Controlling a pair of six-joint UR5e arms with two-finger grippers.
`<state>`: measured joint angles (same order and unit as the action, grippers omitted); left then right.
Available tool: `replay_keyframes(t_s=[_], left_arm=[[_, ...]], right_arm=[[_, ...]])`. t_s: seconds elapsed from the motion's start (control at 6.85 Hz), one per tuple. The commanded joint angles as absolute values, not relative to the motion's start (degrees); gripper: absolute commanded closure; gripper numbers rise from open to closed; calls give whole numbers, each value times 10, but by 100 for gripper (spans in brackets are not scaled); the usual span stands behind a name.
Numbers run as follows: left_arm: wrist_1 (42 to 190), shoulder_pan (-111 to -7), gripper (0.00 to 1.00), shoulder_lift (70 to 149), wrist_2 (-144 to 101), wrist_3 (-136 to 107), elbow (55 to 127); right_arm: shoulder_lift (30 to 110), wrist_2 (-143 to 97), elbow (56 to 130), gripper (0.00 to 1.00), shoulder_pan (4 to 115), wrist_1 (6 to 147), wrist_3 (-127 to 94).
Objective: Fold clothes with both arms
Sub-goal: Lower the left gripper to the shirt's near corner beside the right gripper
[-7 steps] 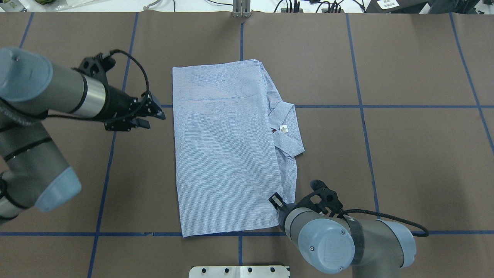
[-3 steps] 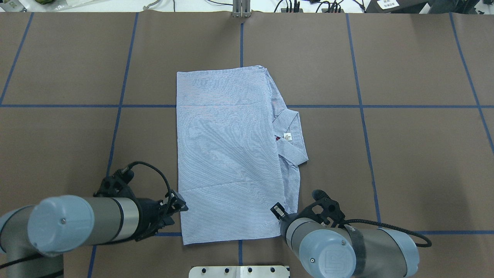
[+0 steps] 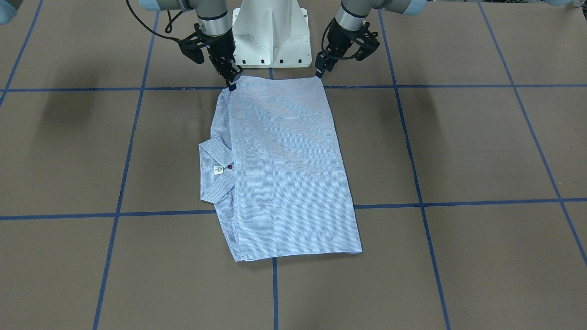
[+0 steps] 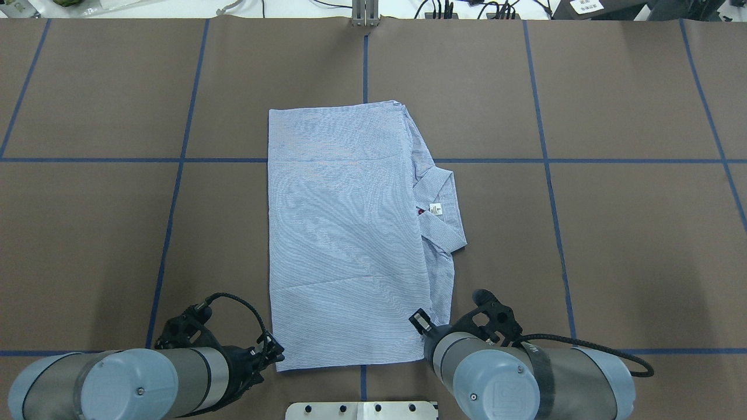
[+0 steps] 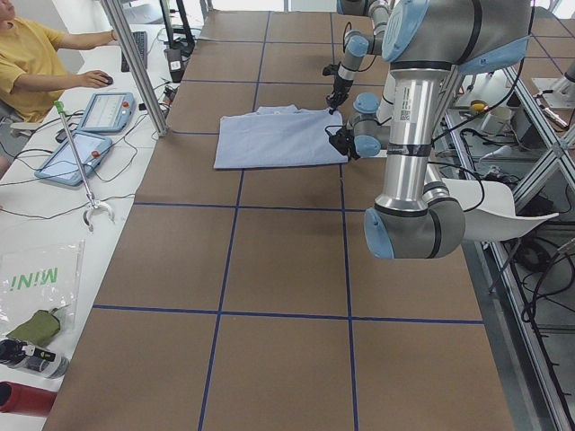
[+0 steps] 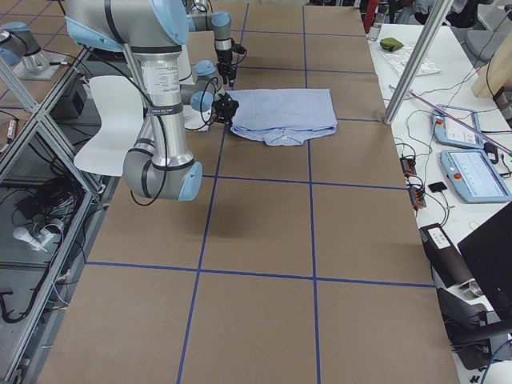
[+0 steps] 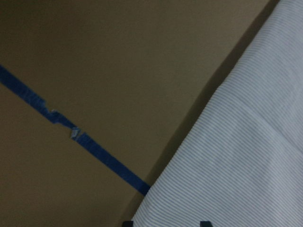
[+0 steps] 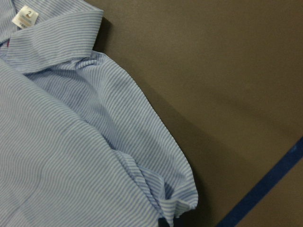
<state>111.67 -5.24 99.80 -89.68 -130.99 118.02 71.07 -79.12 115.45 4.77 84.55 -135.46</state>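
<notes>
A brown surface (image 4: 642,245) carries a grid of blue tape lines (image 4: 583,160). In the left side view, a white side surface (image 5: 27,224) runs beside it, holding a tablet-like pendant (image 5: 110,111), a green pouch (image 5: 34,324) and a printed plastic bag (image 5: 40,274). A person in a yellow top (image 5: 27,63) sits there. A metal post (image 5: 135,67) stands at the edge.

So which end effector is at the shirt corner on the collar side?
The right end effector; the collar sticks out along that edge, while the left end effector is at the plain edge.
</notes>
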Motion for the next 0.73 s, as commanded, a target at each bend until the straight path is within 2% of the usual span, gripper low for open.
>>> replay_keyframes(t_s=[0.0, 0.58], left_arm=[[1114, -46, 45, 1003, -896, -1314, 1173], [1114, -44, 48, 1034, -896, -1310, 1130]], right_arm=[[708, -793, 1156, 100, 47, 845, -1355], [711, -793, 1157, 100, 47, 845, -1355]])
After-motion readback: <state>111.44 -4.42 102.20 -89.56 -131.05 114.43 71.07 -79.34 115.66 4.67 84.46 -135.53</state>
